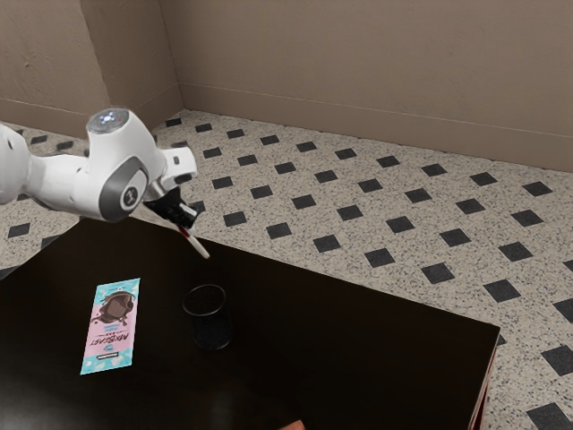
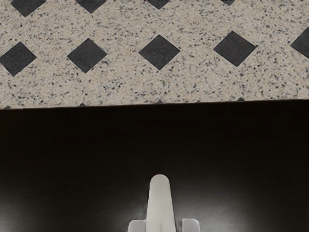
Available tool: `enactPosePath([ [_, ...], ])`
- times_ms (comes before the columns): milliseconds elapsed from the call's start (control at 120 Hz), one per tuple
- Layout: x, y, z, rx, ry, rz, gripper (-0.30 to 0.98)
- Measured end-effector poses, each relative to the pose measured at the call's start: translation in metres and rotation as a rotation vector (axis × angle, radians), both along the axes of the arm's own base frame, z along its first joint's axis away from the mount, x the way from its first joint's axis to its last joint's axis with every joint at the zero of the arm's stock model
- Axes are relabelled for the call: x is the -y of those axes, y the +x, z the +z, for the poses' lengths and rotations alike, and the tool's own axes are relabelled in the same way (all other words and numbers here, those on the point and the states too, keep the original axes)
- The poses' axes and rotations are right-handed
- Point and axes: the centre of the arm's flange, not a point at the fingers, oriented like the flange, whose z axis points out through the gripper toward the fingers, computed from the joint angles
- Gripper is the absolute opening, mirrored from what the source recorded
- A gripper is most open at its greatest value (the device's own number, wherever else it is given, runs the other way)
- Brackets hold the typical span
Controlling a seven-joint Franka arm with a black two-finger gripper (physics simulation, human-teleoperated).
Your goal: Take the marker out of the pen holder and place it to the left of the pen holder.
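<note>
The gripper grasps the marker, tilted above the table near its far edge; being probably light, stiff and slightly slippery, it needs firm holding around its middle.

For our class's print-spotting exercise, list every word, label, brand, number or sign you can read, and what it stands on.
"MRBEAST", probably: large upside-down word on the pink-and-blue packet.
Packet's smaller print: too small to read.
Badge on the arm: a symbol, no legible letters.
Marker, pen holder: no readable text.
</note>
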Motion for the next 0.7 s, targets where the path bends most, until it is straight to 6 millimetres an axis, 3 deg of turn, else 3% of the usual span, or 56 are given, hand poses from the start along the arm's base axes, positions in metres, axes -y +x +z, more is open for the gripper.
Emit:
enactPosePath([
  [83, 0.002, -0.004, -0.013, 0.003, -0.013, -0.014, -0.1],
  [200, 0.012, -0.01, -0.017, 0.015, -0.022, -0.054, 0.15],
  [267, 0.015, -0.016, -0.01, 0.029, -0.02, -0.074, 0.29],
  [367, 0.01, -0.029, 0.014, 0.067, -0.013, -0.091, 0.44],
  [400, 0.008, -0.035, 0.031, 0.089, -0.01, -0.096, 0.48],
  [467, 0.009, -0.049, 0.096, 0.184, -0.001, -0.116, 0.53],
  [542, 0.042, -0.054, 0.161, 0.224, -0.017, -0.174, 0.58],
  [600, 0.065, -0.054, 0.199, 0.205, -0.033, -0.206, 0.6],
  [700, 0.113, -0.051, 0.291, 0.17, -0.011, -0.254, 0.63],
])
